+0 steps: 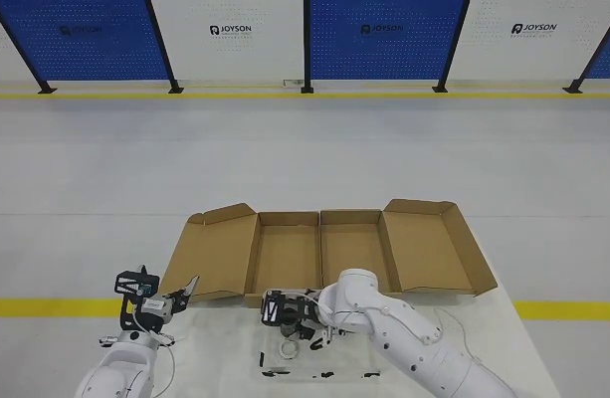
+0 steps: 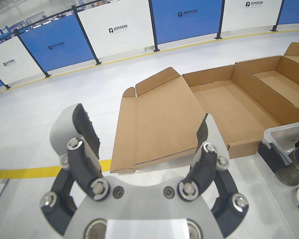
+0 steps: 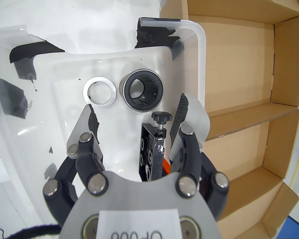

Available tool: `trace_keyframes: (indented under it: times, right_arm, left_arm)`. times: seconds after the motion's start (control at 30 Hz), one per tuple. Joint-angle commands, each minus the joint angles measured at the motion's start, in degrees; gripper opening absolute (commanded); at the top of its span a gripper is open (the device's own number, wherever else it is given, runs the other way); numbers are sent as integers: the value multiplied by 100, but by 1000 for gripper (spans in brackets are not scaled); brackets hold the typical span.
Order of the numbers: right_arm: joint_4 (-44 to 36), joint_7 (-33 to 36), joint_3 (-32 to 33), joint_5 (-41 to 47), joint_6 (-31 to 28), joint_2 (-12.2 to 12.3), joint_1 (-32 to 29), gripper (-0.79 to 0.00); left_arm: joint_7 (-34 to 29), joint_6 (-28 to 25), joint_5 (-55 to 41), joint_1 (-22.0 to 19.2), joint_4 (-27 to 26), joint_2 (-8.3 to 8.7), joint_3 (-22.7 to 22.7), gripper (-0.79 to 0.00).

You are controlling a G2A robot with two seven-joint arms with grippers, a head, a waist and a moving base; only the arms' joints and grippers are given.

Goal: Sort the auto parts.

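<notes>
Right gripper point(image 3: 136, 103), lower centre: jaws wide apart, gripping nothing. Black knobbed clamp block point(image 3: 150, 145) lies between them in the clear bin point(image 3: 200, 50). Above it in frame are a bearing sleeve point(image 3: 142, 89) and a silver ring point(image 3: 99, 91), side by side. Divided cardboard box point(image 3: 239, 75) at right edge. Left gripper point(image 2: 141, 113) open, empty.

Judged step: reaching for the bearing sleeve. Next move: go on past the block to the sleeve.

Glossy clear plastic bin point(image 3: 200, 58) patched with matt black tape point(image 3: 152, 35). Inside are a smooth satin metal ring point(image 3: 99, 102), a polished steel bushing point(image 3: 160, 85) and a black-painted clamp point(image 3: 152, 148). The box point(image 3: 239, 75) is matt brown cardboard. The right pincer point(image 3: 137, 103) has rough black pads point(image 3: 180, 115).
</notes>
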Motion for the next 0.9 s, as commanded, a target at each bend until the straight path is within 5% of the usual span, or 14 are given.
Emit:
trace_keyframes:
  times: [0.0,0.43,0.87]
  right_arm:
    - [163,-30,-77,39,46,-61,89,-123]
    - [1183,-204,-401,383,25,-405,548,-52]
    - [1828,-328,-702,452,-80,-702,787,-77]
  left_arm:
    - [0,0,0,0,0,0,0,0]
    - [0,0,0,0,0,0,0,0]
    - [0,0,0,0,0,0,0,0]
